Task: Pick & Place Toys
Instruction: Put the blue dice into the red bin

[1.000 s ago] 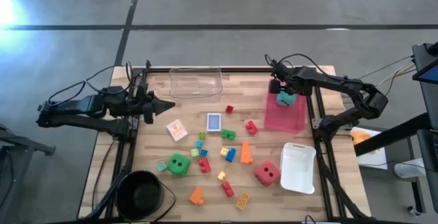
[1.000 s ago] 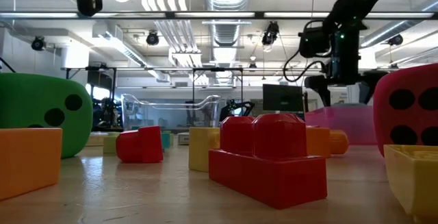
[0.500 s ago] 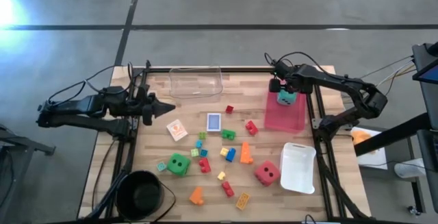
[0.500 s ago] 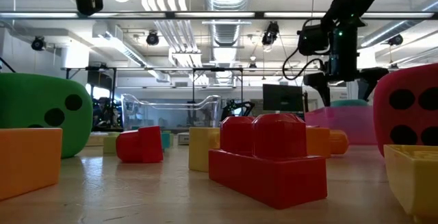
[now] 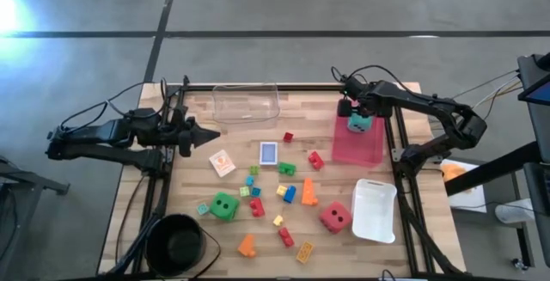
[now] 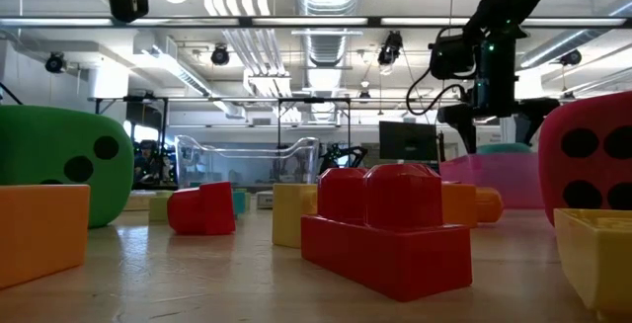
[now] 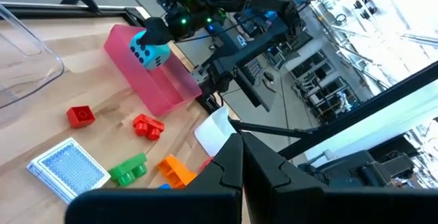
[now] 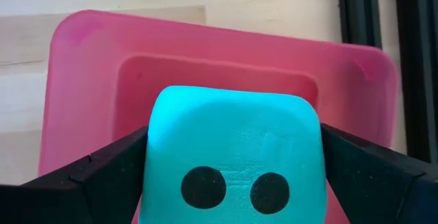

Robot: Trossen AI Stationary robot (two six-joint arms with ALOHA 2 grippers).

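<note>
— Where is your right gripper?

— Over the far end of the pink tray, my fingers pinching the teal die by two opposite sides. The die hangs mostly below the tray's rim, inside its outline, with the walls showing all around it.

— And the left?

— My left gripper is pressed together, empty, above the counter near its left edge, well apart from the toys.

— What room is there?

— The clear tray sits along the far edge. The white tray lies just nearer than the pink one, by the right edge. The red die is beside the white tray, the green die among the scattered bricks in the middle, and the blue card box lies flat between the trays.
</note>
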